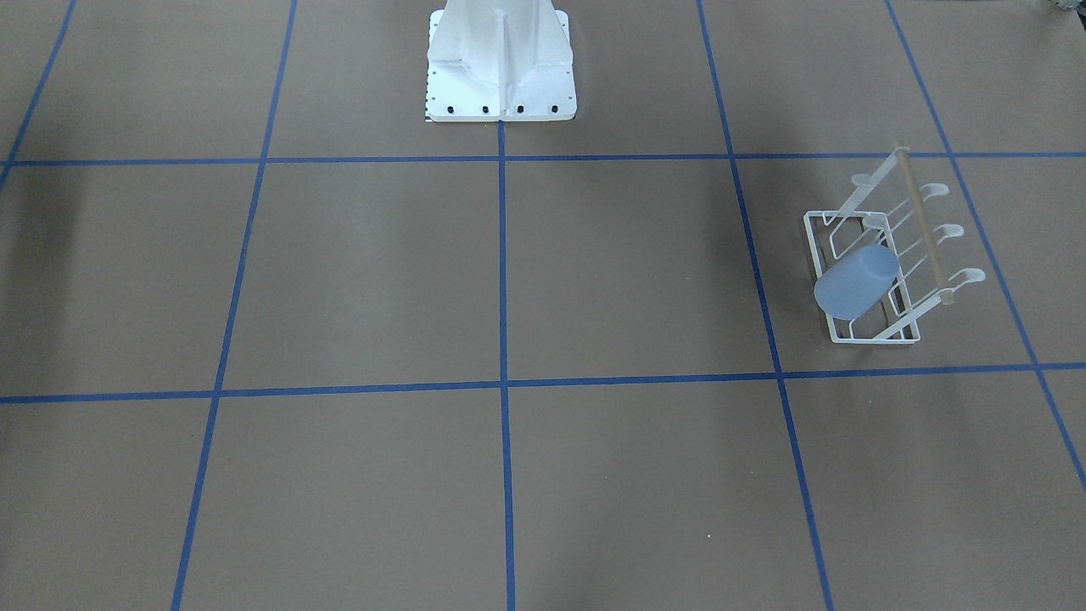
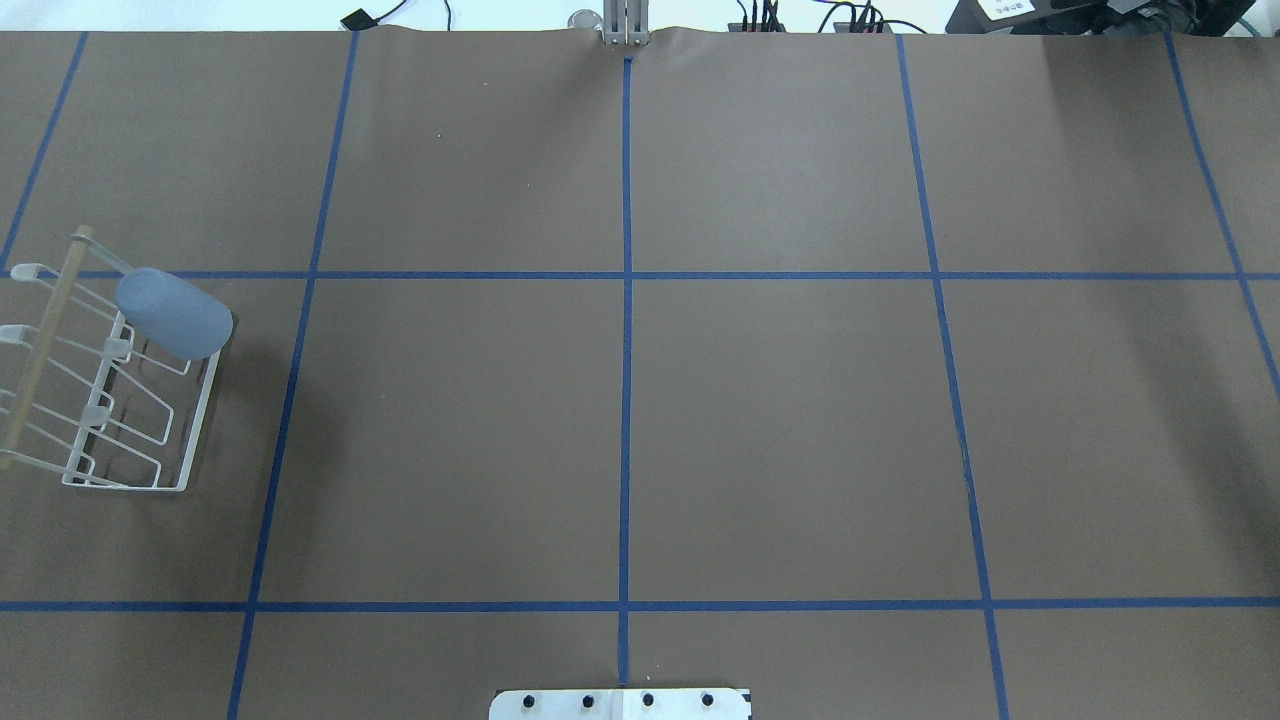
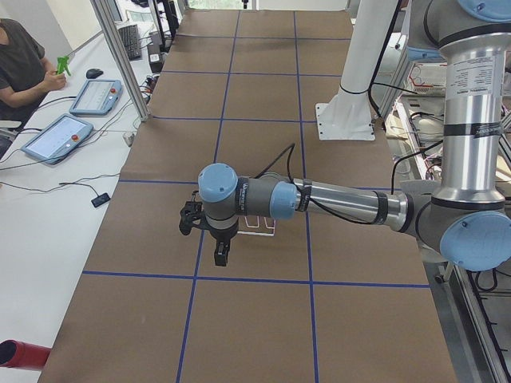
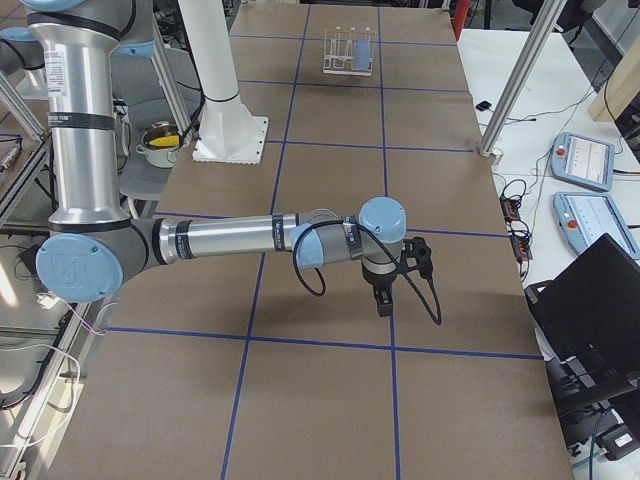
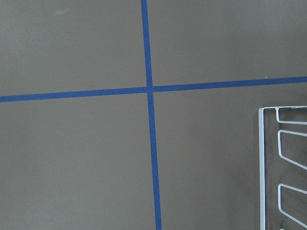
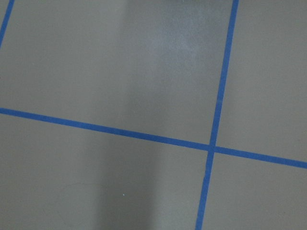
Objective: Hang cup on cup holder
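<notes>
The pale blue cup (image 1: 857, 283) rests slanted, bottom up, on a prong of the white wire cup holder (image 1: 925, 222), at the end farthest from the robot. Both stand at the table's left side in the overhead view, cup (image 2: 175, 313) and holder (image 2: 45, 345). The left wrist view shows only a corner of the holder's base (image 5: 262, 167). My left gripper (image 3: 221, 257) hangs well above the table beside the holder and holds nothing I can see. My right gripper (image 4: 384, 303) hangs over bare table, far from the cup (image 4: 362, 52). I cannot tell whether either is open or shut.
The white robot base (image 1: 501, 68) stands at the middle of the table's near edge. Blue tape lines divide the brown table (image 2: 780, 430). An operator (image 3: 20, 64) and tablets (image 3: 76, 120) are at a side table. A laptop (image 4: 590, 300) stands beyond the table's far edge.
</notes>
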